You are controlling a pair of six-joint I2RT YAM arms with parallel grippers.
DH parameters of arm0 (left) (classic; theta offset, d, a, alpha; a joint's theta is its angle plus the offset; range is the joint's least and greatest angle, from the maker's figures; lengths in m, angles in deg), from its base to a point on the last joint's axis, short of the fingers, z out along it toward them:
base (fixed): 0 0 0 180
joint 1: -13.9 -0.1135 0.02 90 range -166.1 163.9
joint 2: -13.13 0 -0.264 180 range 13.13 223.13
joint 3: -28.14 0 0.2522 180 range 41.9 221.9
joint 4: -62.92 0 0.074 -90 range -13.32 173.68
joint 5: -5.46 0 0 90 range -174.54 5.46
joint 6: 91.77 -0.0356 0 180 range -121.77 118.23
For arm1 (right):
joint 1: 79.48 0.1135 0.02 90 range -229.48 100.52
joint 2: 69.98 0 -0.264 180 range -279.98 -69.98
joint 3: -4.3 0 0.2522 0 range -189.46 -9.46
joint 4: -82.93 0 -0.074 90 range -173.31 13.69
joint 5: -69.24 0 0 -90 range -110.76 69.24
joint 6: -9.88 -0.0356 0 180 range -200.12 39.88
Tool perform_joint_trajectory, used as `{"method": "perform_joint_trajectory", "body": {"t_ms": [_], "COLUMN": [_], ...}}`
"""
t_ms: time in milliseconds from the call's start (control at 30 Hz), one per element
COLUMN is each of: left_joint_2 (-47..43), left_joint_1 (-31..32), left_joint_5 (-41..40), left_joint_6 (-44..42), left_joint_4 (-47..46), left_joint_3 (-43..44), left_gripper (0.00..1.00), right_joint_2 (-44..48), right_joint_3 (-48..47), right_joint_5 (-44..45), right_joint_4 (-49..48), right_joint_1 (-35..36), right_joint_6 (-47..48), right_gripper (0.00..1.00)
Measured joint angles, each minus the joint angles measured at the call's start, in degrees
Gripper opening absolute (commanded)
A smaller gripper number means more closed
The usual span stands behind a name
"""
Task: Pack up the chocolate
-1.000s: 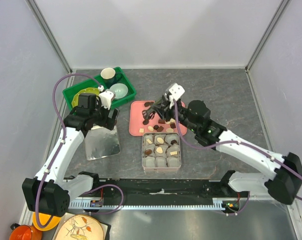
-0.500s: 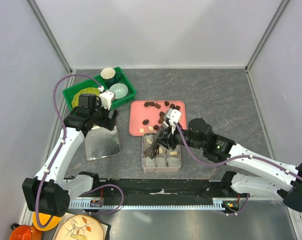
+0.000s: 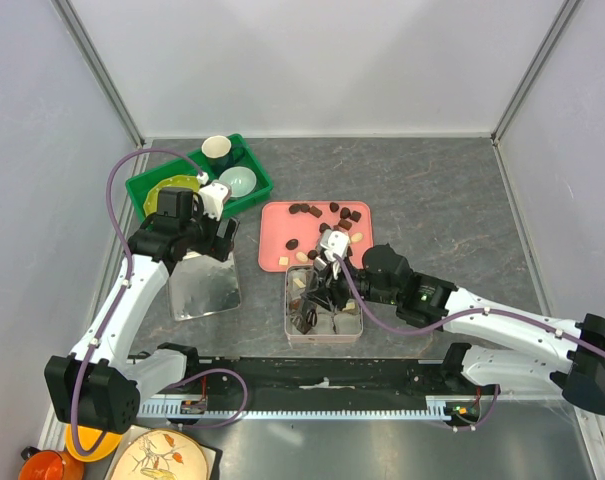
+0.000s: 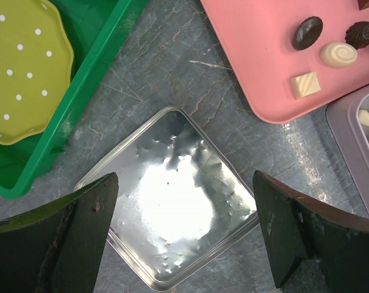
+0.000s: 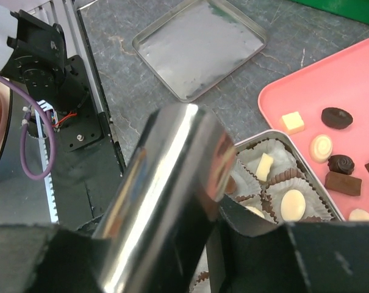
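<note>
Right gripper (image 3: 310,315) well above the tin's (image 3: 332,339) left side (opening and load cannot be told): lower straight, release centred. Left of the tin, left gripper (image 4: 184,204) gapes empty over the lid (image 4: 166,152). Beyond, chocolate (image 4: 308,32) lies on the pink tray (image 4: 257,61).

"What's the room like from where you stand?"

"Closed in. There are pale grey panels all round: a back wall (image 3: 322,60), a left wall (image 3: 32,200) and a right wall (image 3: 582,150). Aluminium posts (image 3: 97,70) run along the two back corners."

"And the desk?"

"The desk (image 3: 432,180) has a dark grey top, veined like stone, and it reaches right to the foot of the panels."

"What about the near edge?"

"A black rail (image 3: 282,390) runs along it, with a strip of brushed steel (image 3: 402,450) below that. A leaf-patterned plate (image 3: 162,455) sits at the strip's left end."

"How's the light?"

"Soft and even. The shadows on the stone are faint, and the steel strip has a dull sheen."
</note>
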Motion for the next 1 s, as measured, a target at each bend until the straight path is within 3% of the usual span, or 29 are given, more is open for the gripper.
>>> {"method": "perform_joint_trajectory", "body": {"t_ms": [600,833,1000], "left_joint_2": [-0.39,-1.07,-1.22], "left_joint_1": [0.0,0.0,0.0], "left_joint_5": [0.07,0.13,0.13], "left_joint_6": [0.0,0.02,0.02], "left_joint_4": [0.02,0.02,0.02], "left_joint_3": [-0.52,-0.52,-0.55], "left_gripper": [0.98,0.98,0.98], "right_joint_2": [-0.57,-2.71,-10.25], "right_joint_3": [-0.28,-8.59,-15.13], "right_joint_5": [5.29,15.69,16.68], "right_joint_4": [-2.89,-2.84,-7.45], "right_joint_1": [0.11,-0.48,-6.12], "right_joint_6": [1.75,8.76,11.91], "right_gripper": [0.4,0.37,0.37]}}
